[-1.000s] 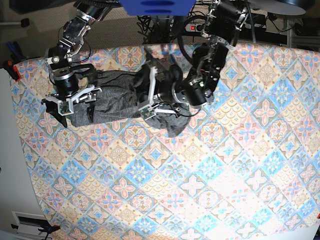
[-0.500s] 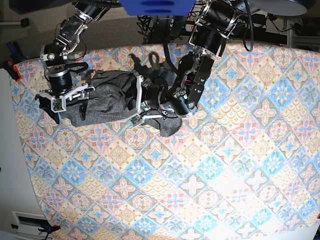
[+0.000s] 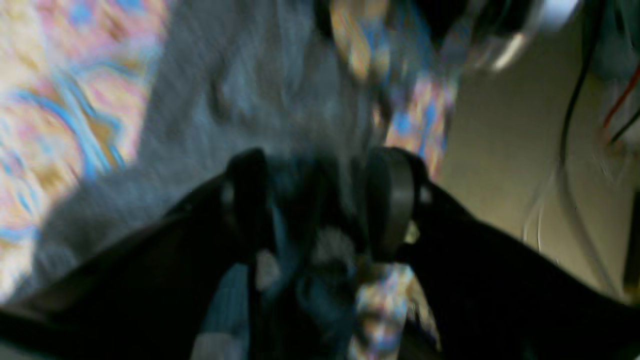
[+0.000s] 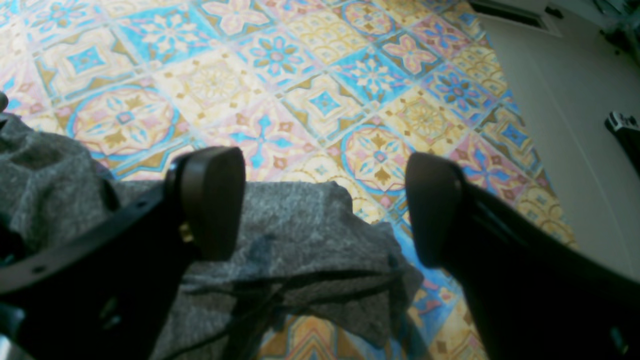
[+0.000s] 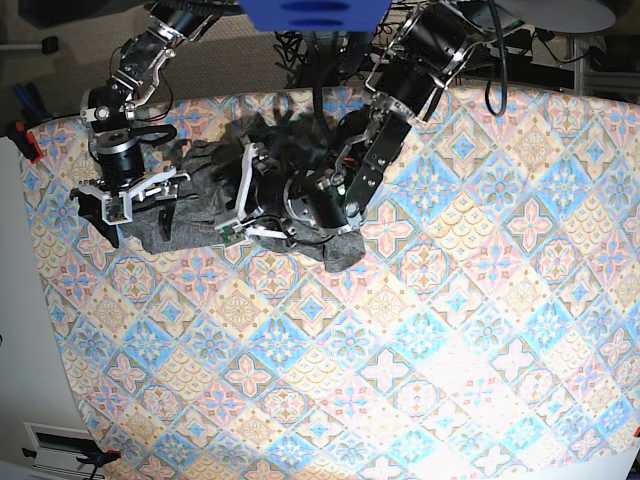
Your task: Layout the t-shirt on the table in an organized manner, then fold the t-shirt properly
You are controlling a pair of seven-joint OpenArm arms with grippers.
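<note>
The right gripper's (image 4: 325, 205) jaws stood spread wide, nothing between them, hovering over the shirt's (image 4: 295, 235) end near the table's (image 4: 320, 100) edge. In the base view that gripper (image 5: 128, 197) hung at the shirt's (image 5: 200, 200) far-left end, above the fabric.

The left gripper's (image 3: 320, 200) jaws appeared parted in its blurred wrist view, with grey fabric (image 3: 260, 100) behind and between them; whether they pinched any cloth could not be told. In the base view this gripper (image 5: 247, 195) hung above the middle of the shirt, its arm slanting down from the upper right.

The shirt lay crumpled and bunched along the far-left part of the table (image 5: 400, 350), stretched roughly left to right between the two grippers. A fold of it poked out toward the near side, just below the left arm. In the right wrist view the fabric showed loose wrinkles and a rounded corner resting flat on the patterned cloth. The shirt was not laid out flat, and no tidy fold was visible. Beyond the table's far edge, cables (image 5: 330, 45) and a blue fixture (image 5: 310, 12) were visible.
</note>
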